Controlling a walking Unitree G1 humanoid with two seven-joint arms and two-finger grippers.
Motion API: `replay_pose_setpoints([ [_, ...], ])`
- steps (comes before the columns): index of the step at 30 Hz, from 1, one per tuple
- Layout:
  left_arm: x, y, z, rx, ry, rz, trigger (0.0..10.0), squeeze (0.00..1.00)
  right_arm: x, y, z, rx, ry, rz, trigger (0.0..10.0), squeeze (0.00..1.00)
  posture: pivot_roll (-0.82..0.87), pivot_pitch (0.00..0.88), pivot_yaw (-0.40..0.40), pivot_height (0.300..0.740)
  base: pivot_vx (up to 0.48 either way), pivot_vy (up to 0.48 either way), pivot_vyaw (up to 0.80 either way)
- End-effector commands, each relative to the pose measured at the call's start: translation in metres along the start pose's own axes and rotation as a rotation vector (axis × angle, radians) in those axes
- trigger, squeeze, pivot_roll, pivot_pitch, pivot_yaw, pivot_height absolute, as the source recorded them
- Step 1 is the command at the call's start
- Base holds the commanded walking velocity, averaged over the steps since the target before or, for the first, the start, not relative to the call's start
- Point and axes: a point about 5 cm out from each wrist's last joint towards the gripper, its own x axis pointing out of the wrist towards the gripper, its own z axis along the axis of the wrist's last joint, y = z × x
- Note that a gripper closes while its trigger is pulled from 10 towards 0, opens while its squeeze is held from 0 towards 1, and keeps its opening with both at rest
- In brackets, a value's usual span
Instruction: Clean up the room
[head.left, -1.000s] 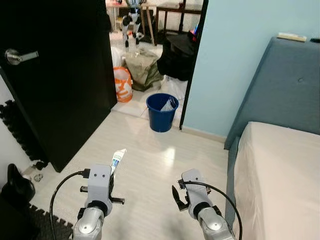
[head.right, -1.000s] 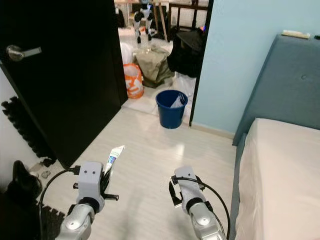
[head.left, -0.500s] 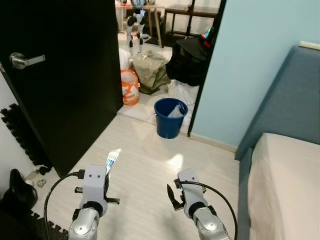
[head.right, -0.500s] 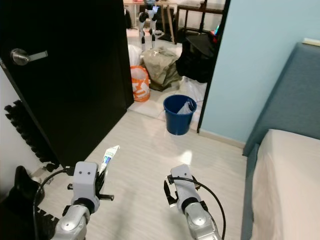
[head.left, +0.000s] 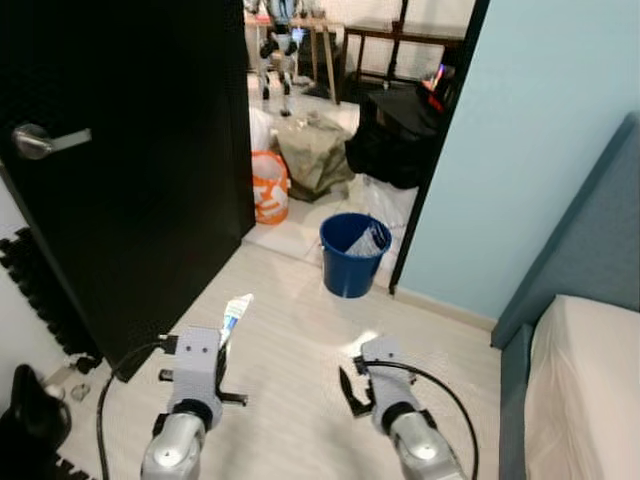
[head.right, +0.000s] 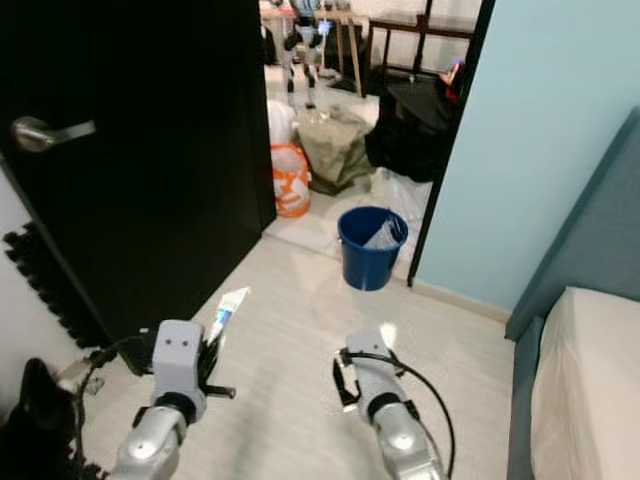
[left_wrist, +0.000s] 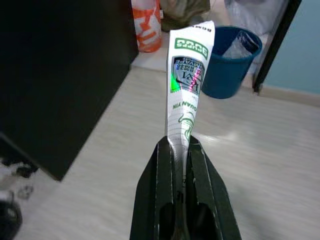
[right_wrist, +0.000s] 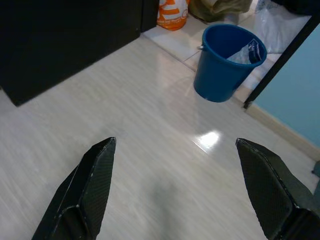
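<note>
The tube (left_wrist: 186, 95), a squeezed white one with green print, is sticking up out of the left gripper (left_wrist: 179, 150), whose jaws are pinching its lower end between them. It is being held low in front of the robot, above the pale floor (head.left: 290, 330), with its tip pointing toward the blue bucket (head.left: 352, 252).

The bucket is standing ahead at the doorway, beside the edge of the blue wall (head.left: 520, 150), and something crumpled and pale is already lying inside it. By my reading, the pickup is done and the carrying is under way: the tube is in hand but well apart from the bucket, so the approach and the drop are both left.

The left arm is reaching forward and slightly down, wrist level, cable looping off to its outer side. The right gripper (right_wrist: 180, 190) is hanging empty at about the same height beside it, jaws spread wide over bare floor, also facing the bucket.

To the left the black door (head.left: 130, 150) is standing open. Beyond it, bags and an orange sack (head.left: 269, 187) are piled in the next room. A corner of the bed (head.left: 590, 390) is showing on the right.
</note>
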Motion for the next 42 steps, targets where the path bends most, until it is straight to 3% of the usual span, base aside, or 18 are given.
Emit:
replay_pose_setpoints([
  [1, -0.0027, -0.0008, -0.0049, -0.004, 0.025, -0.008, 10.0, 0.0, -0.0021, -0.0047, -0.0069, 0.013, 0.03, -0.027, 10.0, 0.0, 0.0, 0.108, -0.009, 0.74, 0.364, 0.0, 0.0],
  [9, -0.0005, -0.0016, -0.004, -0.004, 0.026, -0.013, 10.0, 0.0, -0.002, -0.0063, -0.0074, 0.023, 0.034, -0.046, 10.0, 0.0, 0.0, 0.112, 0.0, 0.74, 0.361, 0.0, 0.0],
  [16, -0.0007, -0.0022, -0.004, -0.007, 0.027, -0.011, 10.0, 0.0, -0.0017, -0.0056, -0.007, 0.021, 0.031, -0.036, 10.0, 0.0, 0.0, 0.117, -0.005, 0.74, 0.357, 0.0, -0.74],
  [42, -0.0012, 0.0, -0.005, -0.01, 0.032, -0.002, 10.0, 0.0, -0.0007, -0.0014, -0.0055, 0.005, 0.021, -0.012, 10.0, 0.0, 0.0, 0.12, -0.006, 0.74, 0.342, 0.0, 0.0],
])
